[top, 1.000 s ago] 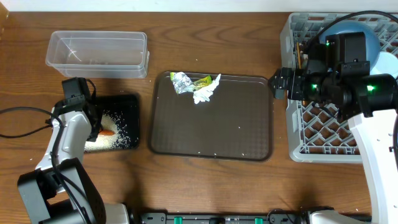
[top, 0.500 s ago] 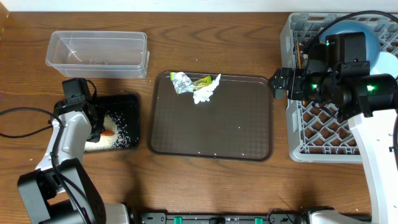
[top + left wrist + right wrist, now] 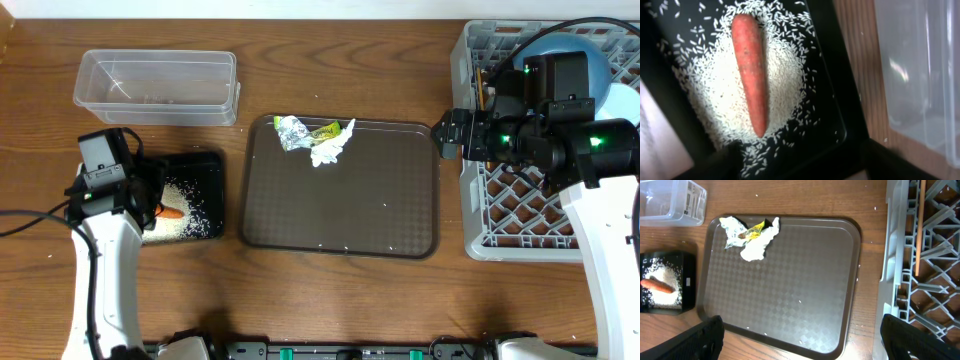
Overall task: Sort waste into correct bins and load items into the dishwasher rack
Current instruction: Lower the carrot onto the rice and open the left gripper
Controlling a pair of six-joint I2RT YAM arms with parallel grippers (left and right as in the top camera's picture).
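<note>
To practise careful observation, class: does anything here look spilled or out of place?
Yes. Crumpled foil, a wrapper and a tissue lie bunched at the brown tray's far-left corner, in no bin, and a few rice grains are scattered over that tray.

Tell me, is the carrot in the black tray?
In. The carrot lies flat on rice inside the black tray.

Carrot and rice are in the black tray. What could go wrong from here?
1. The foil, wrapper and tissue lie touching in one clump on the brown tray; a grab may take several and missort them.
2. The left gripper hangs open well above the carrot and rice; coming down and dragging sideways could scatter grains out of the black tray.
</note>
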